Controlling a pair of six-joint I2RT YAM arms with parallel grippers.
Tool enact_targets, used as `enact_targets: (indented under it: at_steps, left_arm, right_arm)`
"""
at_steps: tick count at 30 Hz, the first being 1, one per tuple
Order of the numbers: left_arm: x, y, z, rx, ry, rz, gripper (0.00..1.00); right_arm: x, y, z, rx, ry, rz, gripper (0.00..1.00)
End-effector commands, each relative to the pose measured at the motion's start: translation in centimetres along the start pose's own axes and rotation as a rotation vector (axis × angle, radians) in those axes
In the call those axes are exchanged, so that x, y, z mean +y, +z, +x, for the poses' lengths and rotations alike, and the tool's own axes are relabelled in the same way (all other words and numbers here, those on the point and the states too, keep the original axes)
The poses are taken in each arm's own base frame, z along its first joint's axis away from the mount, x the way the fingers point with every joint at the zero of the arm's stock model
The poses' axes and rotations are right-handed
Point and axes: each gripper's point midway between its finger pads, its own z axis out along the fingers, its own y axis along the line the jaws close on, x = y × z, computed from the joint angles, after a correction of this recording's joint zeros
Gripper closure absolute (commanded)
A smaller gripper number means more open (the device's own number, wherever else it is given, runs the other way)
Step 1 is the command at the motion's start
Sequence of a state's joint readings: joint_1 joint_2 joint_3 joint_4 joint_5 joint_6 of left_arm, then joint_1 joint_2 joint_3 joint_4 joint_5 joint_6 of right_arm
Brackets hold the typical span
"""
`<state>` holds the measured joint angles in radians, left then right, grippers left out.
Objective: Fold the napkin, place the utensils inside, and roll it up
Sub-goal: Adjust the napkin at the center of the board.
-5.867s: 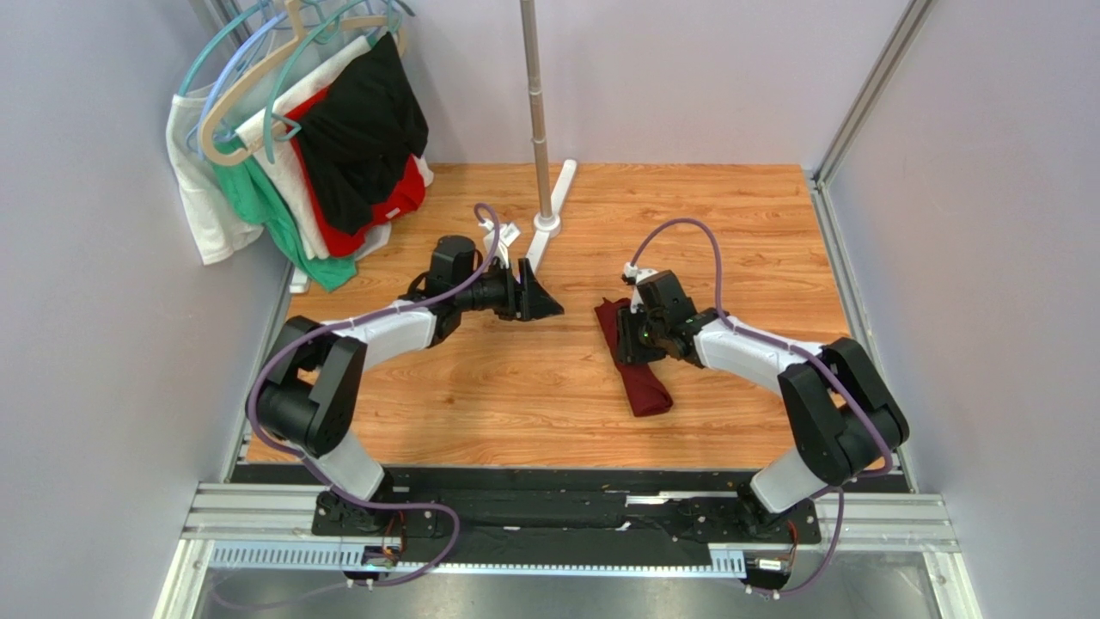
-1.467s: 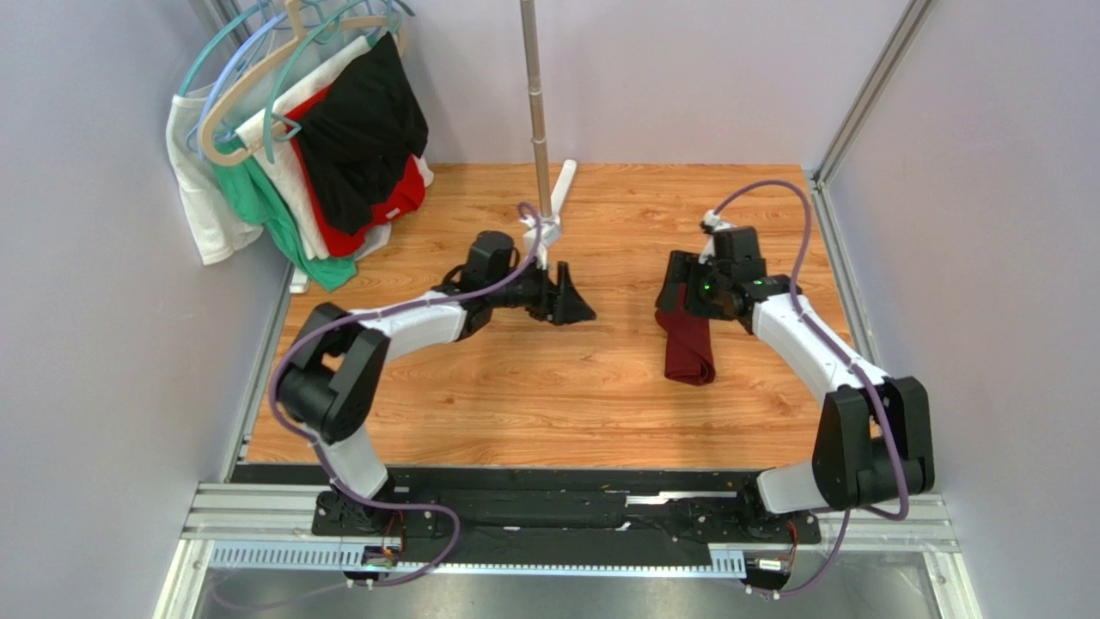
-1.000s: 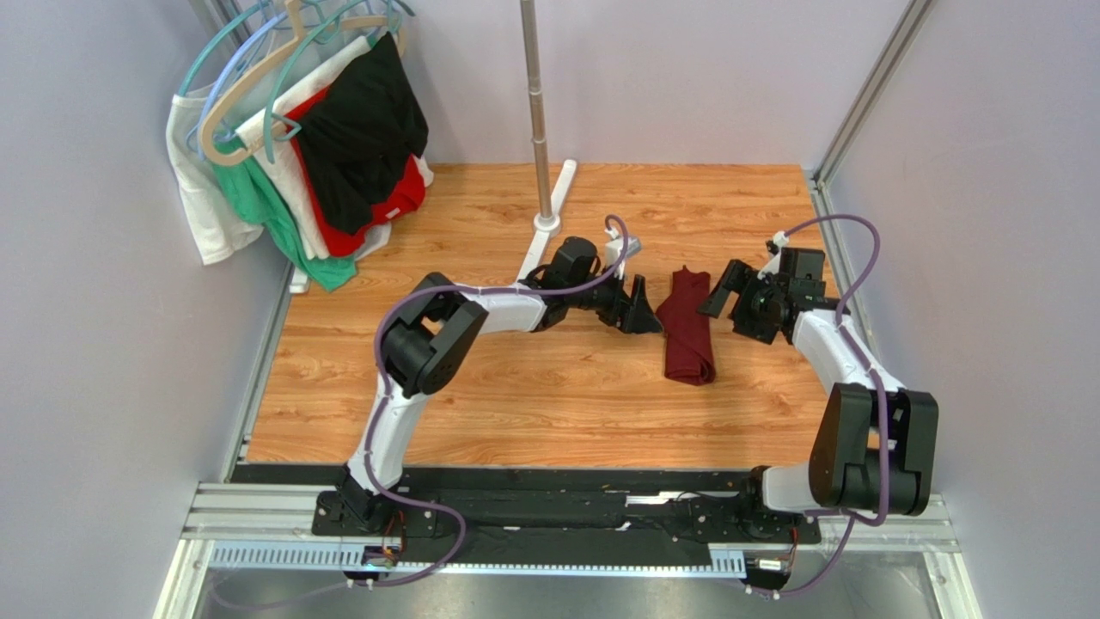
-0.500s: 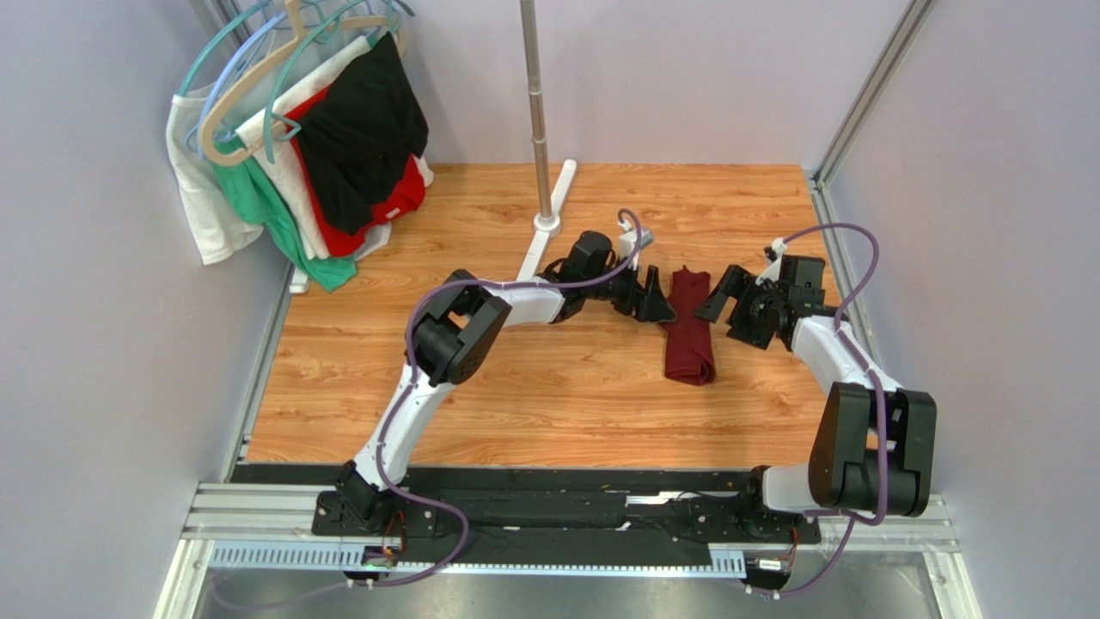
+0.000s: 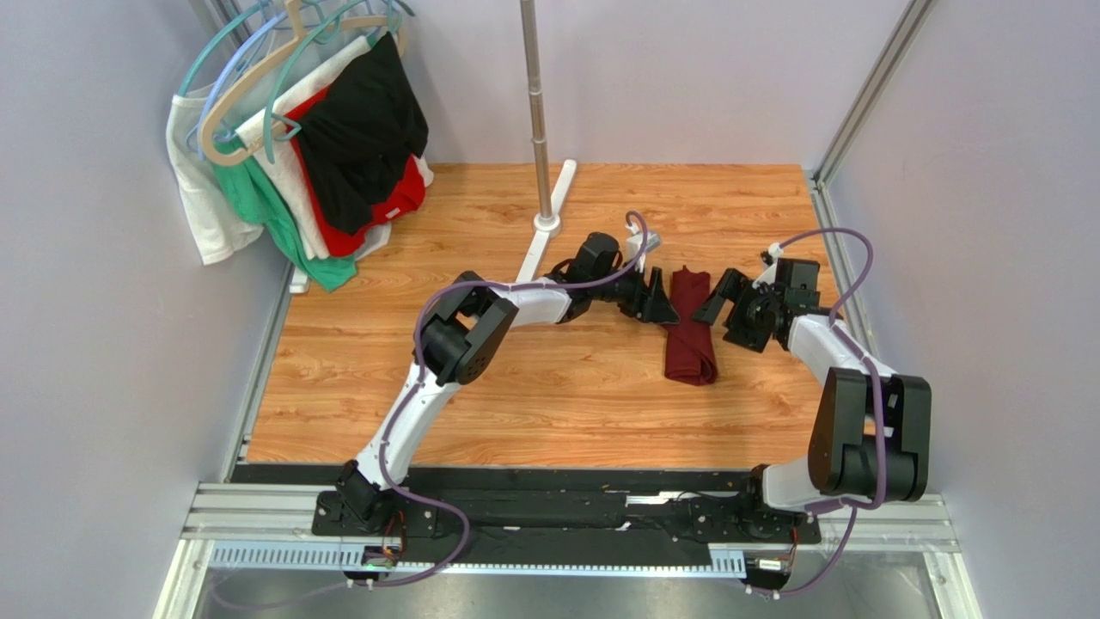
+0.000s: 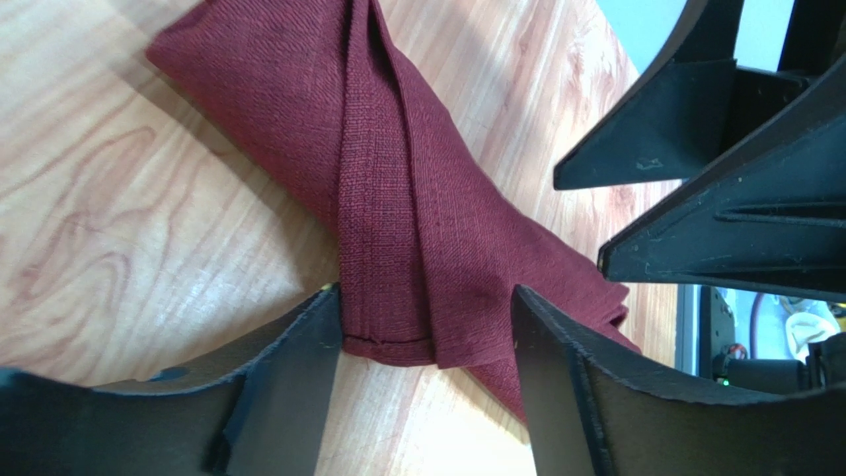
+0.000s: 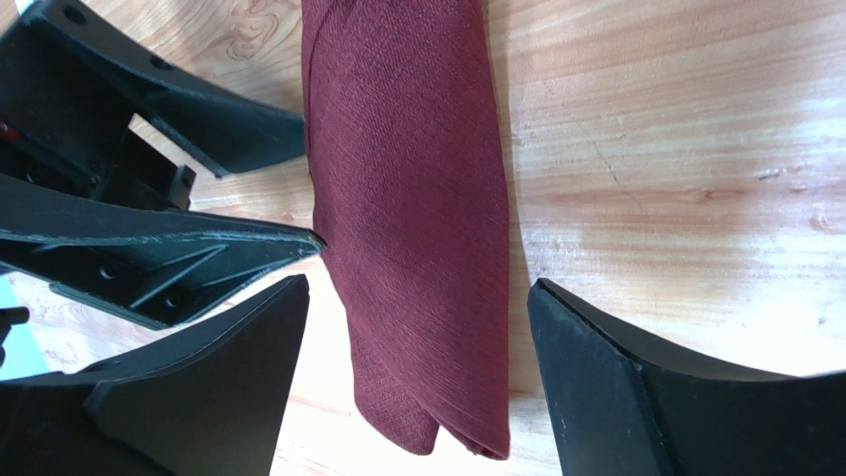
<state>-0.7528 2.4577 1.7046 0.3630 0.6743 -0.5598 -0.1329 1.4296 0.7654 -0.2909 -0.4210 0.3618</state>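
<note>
Over the napkin, both arms outstretched, jaws spread astride it, perhaps touching.

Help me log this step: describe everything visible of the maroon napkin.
The napkin is dark maroon woven cloth, matte, gathered into a long narrow bundle with overlapping lengthwise folds. It lies flat on the wooden table, right of centre. The open left gripper and open right gripper straddle it from opposite sides; whether they touch it is unclear.
</note>
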Motion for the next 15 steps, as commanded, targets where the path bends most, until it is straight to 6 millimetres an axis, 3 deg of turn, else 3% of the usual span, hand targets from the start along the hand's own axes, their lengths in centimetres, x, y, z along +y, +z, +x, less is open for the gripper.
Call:
enact_targets:
  at_steps: [1,7,9,15]
  left_arm:
    - [-1.10,0.63,0.55,0.035,-0.006,0.040,0.37]
    - [-1.50,0.95,0.68,0.044,-0.025,0.050,0.58]
    - [-1.54,1.07,0.77,0.046,-0.026,0.054,0.60]
    - [-1.46,0.90,0.76,0.053,-0.030,0.043,0.88]
  right_arm:
    - [0.29,0.17,-1.17,-0.041,-0.006,-0.017,0.15]
    - [0.16,0.62,-1.20,-0.035,0.001,-0.017,0.15]
    - [0.10,0.71,-1.11,-0.030,0.003,-0.017,0.15]
    - [-0.08,0.88,-0.95,-0.025,0.004,-0.013,0.15]
